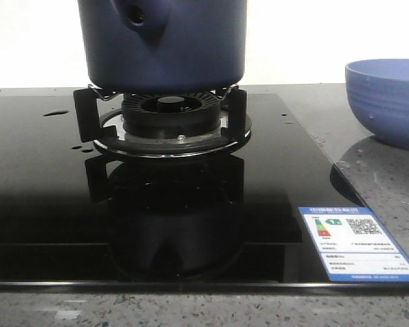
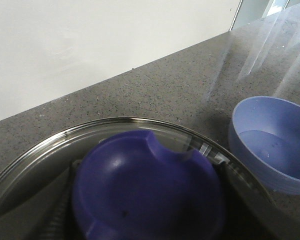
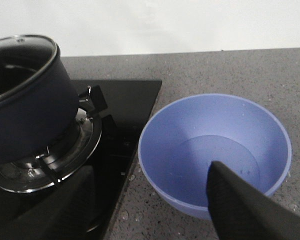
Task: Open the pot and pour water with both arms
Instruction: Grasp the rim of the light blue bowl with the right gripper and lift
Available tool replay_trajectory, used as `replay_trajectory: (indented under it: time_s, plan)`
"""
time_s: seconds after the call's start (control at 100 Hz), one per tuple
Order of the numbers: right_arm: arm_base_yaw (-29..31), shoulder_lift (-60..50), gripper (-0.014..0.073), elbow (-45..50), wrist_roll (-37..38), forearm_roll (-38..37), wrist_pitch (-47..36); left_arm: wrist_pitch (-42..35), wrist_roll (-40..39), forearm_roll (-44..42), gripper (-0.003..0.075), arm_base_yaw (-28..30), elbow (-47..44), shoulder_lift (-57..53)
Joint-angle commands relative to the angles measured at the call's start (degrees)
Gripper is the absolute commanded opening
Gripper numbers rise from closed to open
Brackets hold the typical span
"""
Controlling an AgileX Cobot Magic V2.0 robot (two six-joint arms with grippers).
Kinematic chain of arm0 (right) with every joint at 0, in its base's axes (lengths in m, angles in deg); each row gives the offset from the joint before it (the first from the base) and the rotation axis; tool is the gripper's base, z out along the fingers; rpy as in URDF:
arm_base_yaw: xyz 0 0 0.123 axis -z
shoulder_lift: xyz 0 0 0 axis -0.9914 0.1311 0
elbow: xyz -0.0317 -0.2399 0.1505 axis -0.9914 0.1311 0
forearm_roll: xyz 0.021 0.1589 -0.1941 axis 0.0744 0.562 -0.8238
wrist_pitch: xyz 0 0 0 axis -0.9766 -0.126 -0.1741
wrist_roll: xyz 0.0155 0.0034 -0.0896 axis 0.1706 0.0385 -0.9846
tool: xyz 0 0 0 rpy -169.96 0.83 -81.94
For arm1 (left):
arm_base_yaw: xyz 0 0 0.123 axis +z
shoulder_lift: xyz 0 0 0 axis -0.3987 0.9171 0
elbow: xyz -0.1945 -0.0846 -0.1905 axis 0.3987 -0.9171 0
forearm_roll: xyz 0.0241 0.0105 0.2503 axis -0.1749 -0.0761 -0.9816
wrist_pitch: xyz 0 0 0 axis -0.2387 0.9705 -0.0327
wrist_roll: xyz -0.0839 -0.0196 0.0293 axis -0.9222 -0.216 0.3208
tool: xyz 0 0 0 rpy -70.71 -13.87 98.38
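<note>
Pot: the dark navy pot (image 1: 162, 44) sits upright on the burner (image 1: 169, 121) of the black glass stove (image 1: 48, 197), its handle stub with the round hole facing the front camera.
Lid: a glass lid (image 3: 21, 60) with a metal rim covers the pot — in the left wrist view the lid (image 2: 200, 145) fills the lower part of the picture, with a large blue knob (image 2: 145, 192) at its middle.
Bowl: a lighter blue bowl (image 1: 387, 99) stands on the grey speckled counter (image 1: 382, 177), just off the stove's right edge and well apart from the pot.
Water: a shallow clear pool (image 3: 217, 160) lies in the bottom of the bowl; small drops (image 1: 54, 113) dot the stove glass to the left of the burner.
Sticker: a blue-and-white label (image 1: 358, 249) is stuck at the stove's near right corner.
Left gripper: hangs right over the lid knob, its fingers open, one on each side of the knob.
Right gripper: both dark fingers show, one over the near rim of the bowl, the other over the stove — wide open.
</note>
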Motion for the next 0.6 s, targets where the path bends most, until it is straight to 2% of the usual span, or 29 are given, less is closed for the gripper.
replay_trajectory:
  time_s: [0.0,0.16,0.27,0.42,0.59]
  plan:
    - [0.0,1.2,0.0435,-2.2,-0.5,-0.9,-2.3,-1.4,-0.1,1.8,0.0388,-0.3,2.1,-3.2]
    - [0.1,3.5,0.0435,-2.3,-0.5,-1.2,-1.6,-2.9,-0.1,-0.5,0.0388,-0.2,2.5,-6.5]
    - [1.0,6.7,0.0435,-4.6,-0.4,-1.2,1.8,-3.2,-0.1,-1.3,0.0388,1.6,3.0,-8.8]
    - [4.1,13.1,0.0435,-11.8,0.0,-1.2,8.1,-2.2,-0.1,-1.3,0.0388,6.2,3.1,-11.1]
    - [10.4,21.9,0.0435,-22.6,1.2,-1.3,16.7,1.6,-0.1,-1.3,0.0388,12.5,3.1,-12.6]
